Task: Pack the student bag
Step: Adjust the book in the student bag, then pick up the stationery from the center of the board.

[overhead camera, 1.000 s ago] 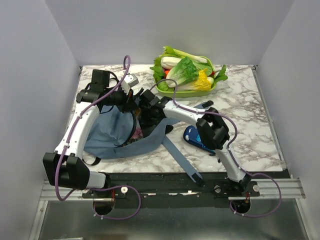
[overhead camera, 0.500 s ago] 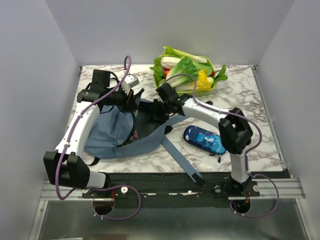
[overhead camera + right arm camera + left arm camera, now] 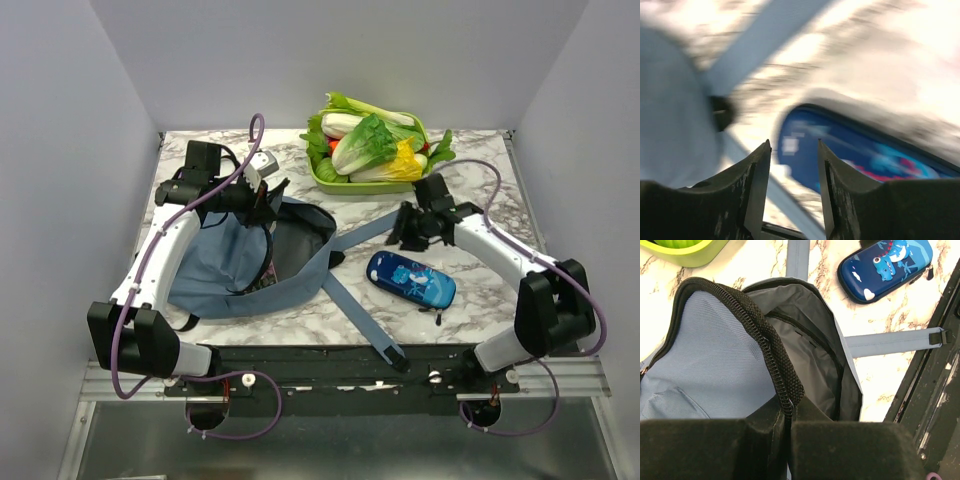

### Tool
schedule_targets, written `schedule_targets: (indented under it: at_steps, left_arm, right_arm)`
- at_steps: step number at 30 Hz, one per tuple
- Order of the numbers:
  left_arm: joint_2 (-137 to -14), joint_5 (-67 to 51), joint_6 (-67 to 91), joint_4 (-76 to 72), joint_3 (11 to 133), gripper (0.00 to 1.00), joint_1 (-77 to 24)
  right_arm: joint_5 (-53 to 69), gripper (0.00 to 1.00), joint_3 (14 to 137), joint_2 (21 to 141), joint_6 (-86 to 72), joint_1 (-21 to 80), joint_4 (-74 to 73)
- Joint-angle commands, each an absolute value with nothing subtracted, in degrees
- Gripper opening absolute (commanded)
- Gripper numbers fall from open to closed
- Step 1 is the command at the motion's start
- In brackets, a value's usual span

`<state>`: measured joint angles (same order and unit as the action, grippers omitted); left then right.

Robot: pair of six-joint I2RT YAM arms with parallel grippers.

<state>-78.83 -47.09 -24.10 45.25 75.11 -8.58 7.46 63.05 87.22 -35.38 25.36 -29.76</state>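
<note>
Grey-blue soft fabric backpack (image 3: 225, 262) lies at left of marble tabletop (image 3: 500, 290), mouth gaping; left gripper (image 3: 787, 422) clenched on its black zip rim (image 3: 775, 360), holding it open; right gripper (image 3: 794, 150) parted, empty, above blue cartoon-print pencil case (image 3: 410, 279); case not yet packed, so prob. partway, zip-up left

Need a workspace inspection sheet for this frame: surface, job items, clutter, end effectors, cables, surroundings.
Surface: veined marble table.
Job's things: bag open, straps spread; pencil case outside it, on the table to its right.
Clutter: green tray of vegetables at the far edge.
End effectors: left end effector shut on the bag's zipper rim; right end effector open, empty, over the pencil case.
Cables: purple cables loop along both arms.
Surroundings: grey walls.
</note>
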Motion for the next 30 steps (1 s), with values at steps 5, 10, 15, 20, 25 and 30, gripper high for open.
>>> schedule_targets:
  at_steps: [5, 10, 15, 20, 25, 30]
  left_arm:
    - [-78.4, -50.6, -24.8, 44.6, 74.5, 0.08, -8.5]
    - [-78.5, -50.7, -25.0, 45.2, 75.0, 0.08, -8.5]
    - [-78.4, -51.1, -24.3, 44.6, 74.6, 0.08, -8.5]
    - [-78.0, -51.0, -24.3, 44.4, 74.2, 0.08, -8.6]
    - [-78.0, -51.4, -24.2, 43.9, 73.4, 0.08, -8.6]
    - [-77.8, -51.9, -23.7, 43.0, 72.4, 0.08, -8.6]
  right_arm:
    - [-1.5, 0.56, 47.7, 76.6, -41.4, 12.4, -35.8]
    - [-1.1, 0.60, 45.2, 78.3, -40.9, 5.2, -34.8]
    - [0.3, 0.63, 43.5, 81.2, -41.0, 3.4, -34.4]
    - [7.4, 0.67, 36.3, 73.7, -42.8, 3.5, -33.5]
    - [17.6, 0.75, 28.4, 64.7, -46.6, 3.5, -33.1]
    - [24.6, 0.80, 19.5, 56.3, -51.1, 3.4, -28.7]
